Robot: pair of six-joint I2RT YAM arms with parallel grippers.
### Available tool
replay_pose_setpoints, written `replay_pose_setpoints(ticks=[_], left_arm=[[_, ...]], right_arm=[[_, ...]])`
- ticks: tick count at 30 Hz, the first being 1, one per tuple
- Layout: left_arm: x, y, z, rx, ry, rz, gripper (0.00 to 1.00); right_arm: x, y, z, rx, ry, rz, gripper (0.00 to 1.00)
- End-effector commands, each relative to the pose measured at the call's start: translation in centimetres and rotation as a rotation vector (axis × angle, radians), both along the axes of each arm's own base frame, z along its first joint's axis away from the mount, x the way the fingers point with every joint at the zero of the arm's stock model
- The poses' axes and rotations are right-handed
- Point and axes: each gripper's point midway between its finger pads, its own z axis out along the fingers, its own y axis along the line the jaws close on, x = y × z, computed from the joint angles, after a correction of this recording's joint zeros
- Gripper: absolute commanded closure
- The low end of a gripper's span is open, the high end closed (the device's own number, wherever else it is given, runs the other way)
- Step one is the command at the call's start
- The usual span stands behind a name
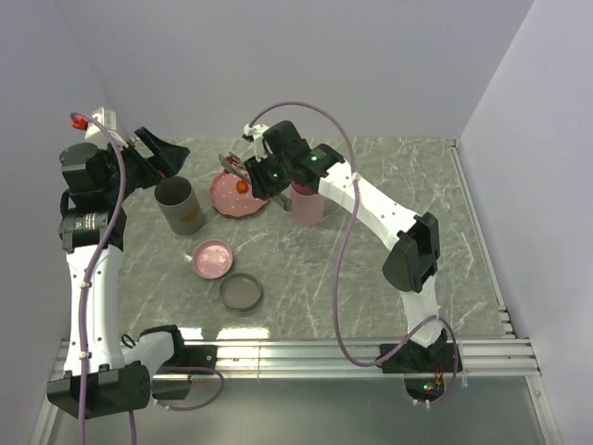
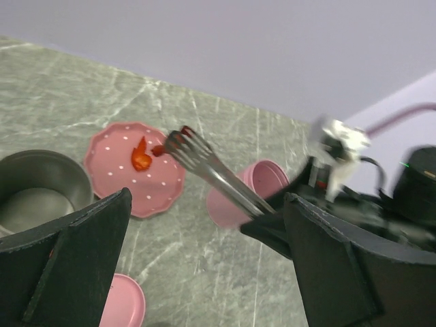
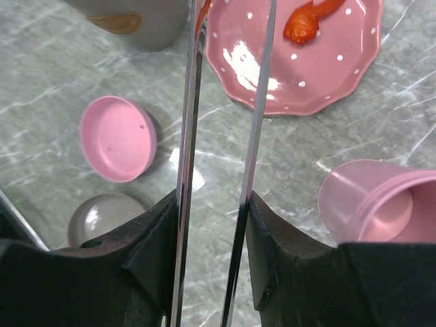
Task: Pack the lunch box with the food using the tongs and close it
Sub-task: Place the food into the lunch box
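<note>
Right gripper (image 1: 257, 174) is clamped on the tongs (image 1: 237, 167) partway along them. In the right wrist view both fingers (image 3: 158, 248) press on the two silvery arms, which run up the frame with a narrow gap between them. The tong tips are over the upper left rim of the pink dotted plate (image 1: 225, 199), upper centre in the top view. In the left wrist view a red bit shows at the tips (image 2: 174, 142), but I can't tell whether it's pinched or just behind them. The food (image 1: 242, 185), an orange-red piece, lies on the plate just right of the tips. The pink container (image 1: 308, 208) stands open right of the plate, below the right wrist. The grey container (image 1: 178, 205) stands open left of the plate. The pink lid (image 1: 213, 259) and grey lid (image 1: 241, 292) lie on the marble table (image 1: 371, 287) lower centre, close together, off both containers. Left gripper (image 1: 169, 153) is at the upper left above the grey container, with its jaws spread wide and nothing between them.
</note>
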Motion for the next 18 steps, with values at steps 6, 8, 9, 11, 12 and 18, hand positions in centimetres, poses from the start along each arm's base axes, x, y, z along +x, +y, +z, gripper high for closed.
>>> replay_pose_setpoints(ticks=[6, 8, 9, 11, 12, 18], left_arm=[[1.0, 2.4, 1.4, -0.068, -0.01, 0.107, 0.01], [1.0, 2.8, 1.4, -0.077, -0.011, 0.109, 0.01], [1.1, 3.0, 1.4, -0.075, -0.01, 0.112, 0.01], [1.0, 3.8, 1.6, -0.07, -0.016, 0.139, 0.01], [1.1, 4.1, 1.6, -0.068, -0.017, 0.146, 0.01], [1.0, 6.0, 1.7, -0.09, -0.015, 0.17, 0.01]], right_arm=[[-2.4, 0.2, 8.3, 0.116, -0.104, 0.059, 0.64], [-3.3, 0.9, 8.9, 0.125, -0.118, 0.083, 0.63], [-3.5, 1.0, 9.3, 0.127, -0.129, 0.088, 0.64], [-4.4, 2.0, 10.0, 0.136, -0.15, 0.11, 0.64], [-4.6, 2.4, 10.0, 0.132, -0.162, 0.115, 0.64], [-5.9, 5.0, 11.1, 0.15, -0.21, 0.154, 0.64]])
